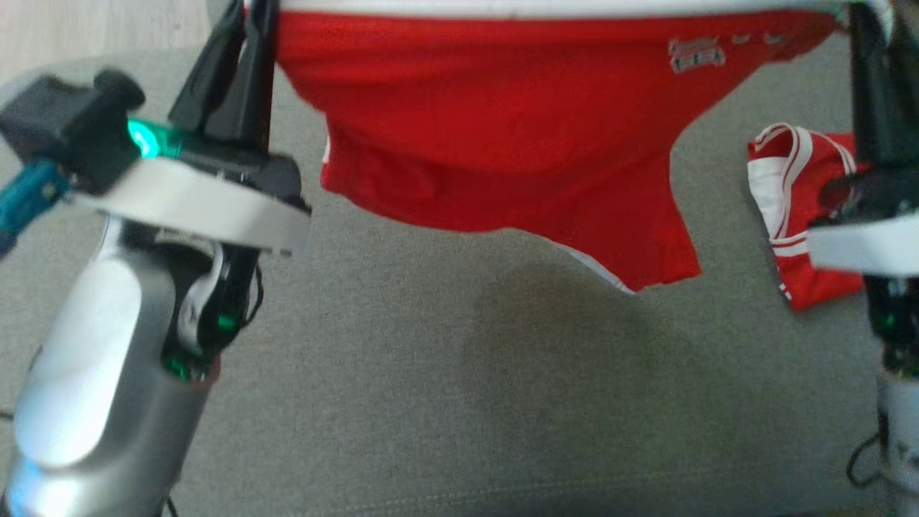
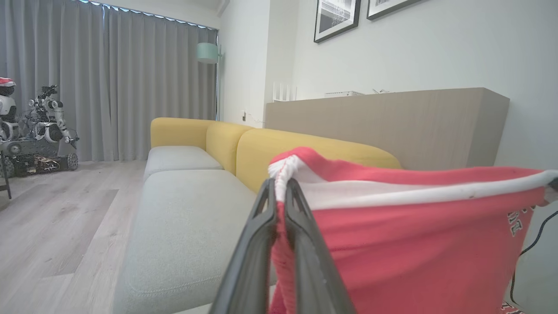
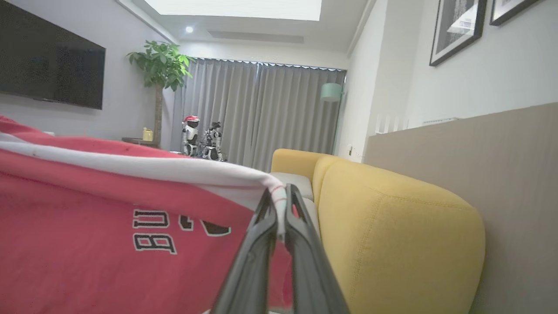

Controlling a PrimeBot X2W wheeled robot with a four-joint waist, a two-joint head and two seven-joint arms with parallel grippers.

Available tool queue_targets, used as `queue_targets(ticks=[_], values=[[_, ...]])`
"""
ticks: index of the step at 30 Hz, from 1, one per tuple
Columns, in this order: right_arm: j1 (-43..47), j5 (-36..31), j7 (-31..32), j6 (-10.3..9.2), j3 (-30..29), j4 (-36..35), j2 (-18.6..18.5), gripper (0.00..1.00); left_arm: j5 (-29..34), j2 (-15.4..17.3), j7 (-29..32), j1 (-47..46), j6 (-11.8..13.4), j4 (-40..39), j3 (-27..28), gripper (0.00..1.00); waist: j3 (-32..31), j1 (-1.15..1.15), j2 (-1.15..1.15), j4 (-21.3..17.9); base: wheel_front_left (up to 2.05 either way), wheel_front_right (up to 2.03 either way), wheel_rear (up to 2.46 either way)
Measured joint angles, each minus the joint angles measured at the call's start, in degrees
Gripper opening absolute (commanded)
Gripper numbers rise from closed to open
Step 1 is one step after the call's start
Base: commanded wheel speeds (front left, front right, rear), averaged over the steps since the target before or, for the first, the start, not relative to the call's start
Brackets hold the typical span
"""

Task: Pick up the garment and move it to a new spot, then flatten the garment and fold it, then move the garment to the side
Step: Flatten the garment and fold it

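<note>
A red garment (image 1: 502, 136) with a white waistband and small lettering hangs stretched in the air above the grey sofa seat (image 1: 431, 373). My left gripper (image 1: 248, 21) is shut on its left top corner, and my right gripper (image 1: 865, 29) is shut on its right top corner. In the left wrist view the dark fingers (image 2: 301, 244) pinch the white band of the garment (image 2: 414, 244). The right wrist view shows my right gripper (image 3: 279, 196) clamped on the band's other end, the garment (image 3: 109, 235) spreading to the left.
A second red and white garment (image 1: 797, 208) lies folded on the seat at the right. The yellow sofa back (image 2: 261, 152) runs behind the seat. Wooden floor (image 2: 48, 226) lies beyond, with another robot (image 2: 39, 126) by the grey curtain.
</note>
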Motion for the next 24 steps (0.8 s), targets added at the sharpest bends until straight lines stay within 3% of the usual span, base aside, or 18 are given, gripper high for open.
queue_targets(ticks=[5,16,17,24], values=[[-9.2,3.0,-0.4,0.00,-0.2,8.1,0.0,0.00,-0.3,-2.3,-2.5,-9.3,-3.2,8.6,-0.1,0.00,2.8,0.00,0.00,-0.2,0.00,0.00,0.00],[-39.6,9.2,-8.7,0.00,5.7,37.9,3.2,0.00,-1.8,-9.7,-14.9,-33.8,-9.1,42.2,2.2,0.00,9.5,0.00,0.00,-1.0,0.00,0.00,0.00],[-39.6,9.2,-8.7,0.00,5.7,37.9,3.2,0.00,-1.8,-9.7,-14.9,-33.8,-9.1,42.2,2.2,0.00,9.5,0.00,0.00,-1.0,0.00,0.00,0.00],[-48.3,11.5,-12.7,0.00,12.2,62.5,6.3,0.00,-1.0,-13.0,-17.0,-41.3,-10.6,64.5,3.3,0.00,11.1,0.00,0.00,-1.0,0.00,0.00,0.00]])
